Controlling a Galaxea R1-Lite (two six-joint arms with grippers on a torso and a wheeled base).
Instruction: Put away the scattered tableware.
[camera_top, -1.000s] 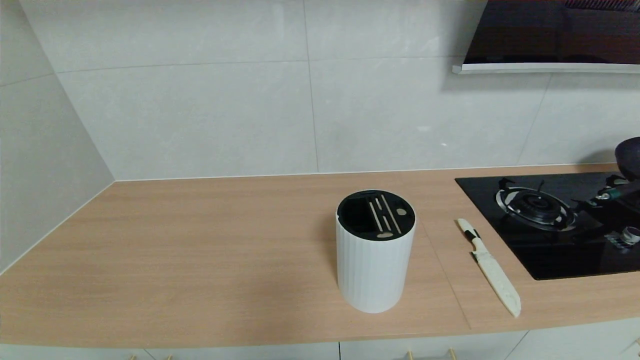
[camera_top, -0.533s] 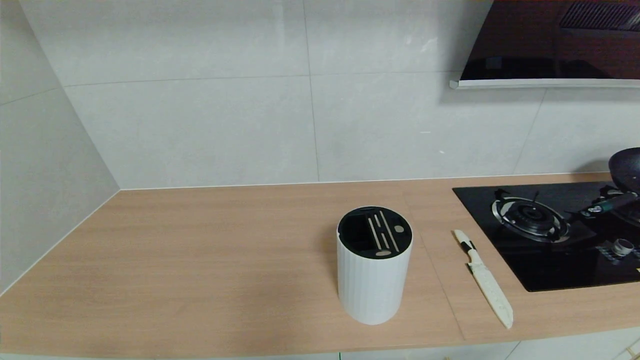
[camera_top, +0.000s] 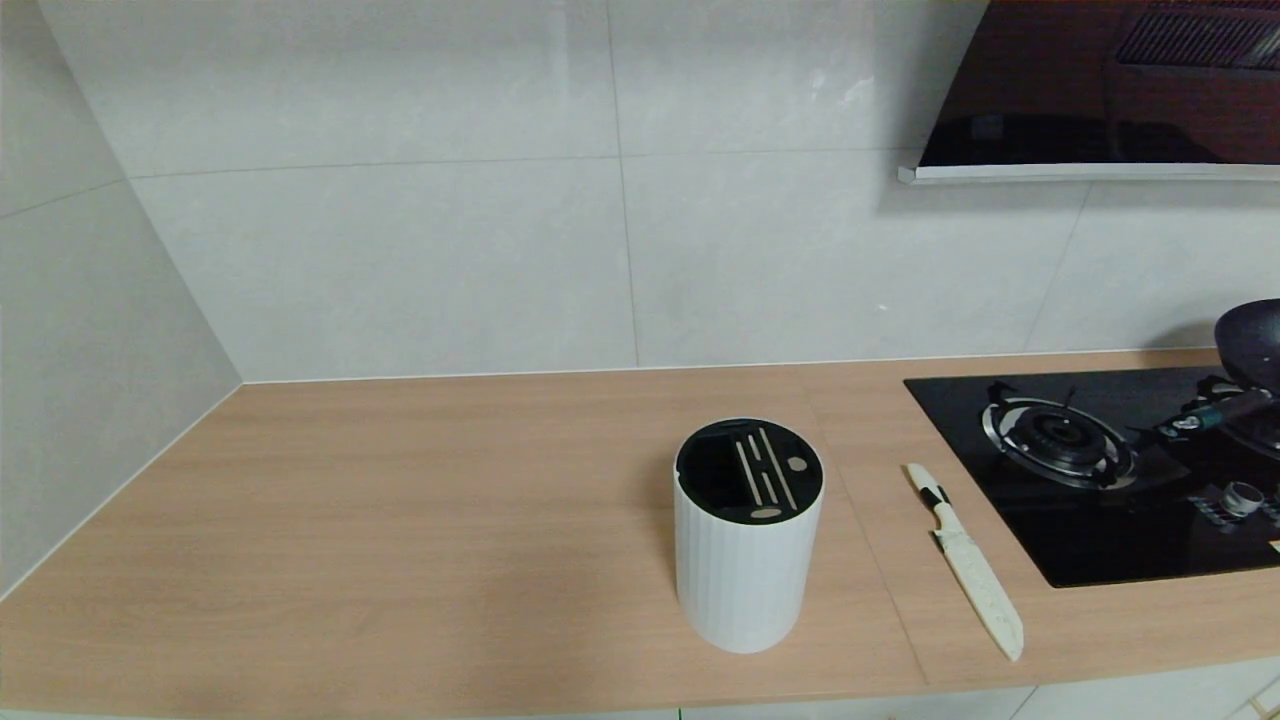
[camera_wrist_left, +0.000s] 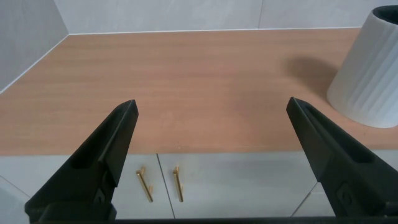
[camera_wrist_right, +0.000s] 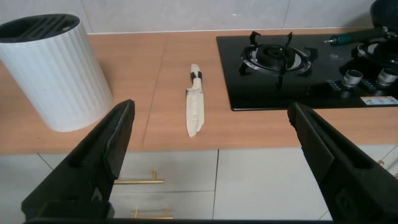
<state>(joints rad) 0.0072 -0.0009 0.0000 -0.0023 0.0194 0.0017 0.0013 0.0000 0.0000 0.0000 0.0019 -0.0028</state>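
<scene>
The knife (camera_top: 965, 560) lies flat on the wooden table (camera_top: 400, 520), between the white ribbed knife holder (camera_top: 748, 560) and the black stove (camera_top: 1100, 500), touching neither; its handle points to the wall, its blade to the front edge; the holder stands upright. The left hand (camera_wrist_left: 211, 102) is open, fingers wide apart, before the table's front edge; the right hand (camera_wrist_right: 210, 104) is open too, facing the knife.
</scene>
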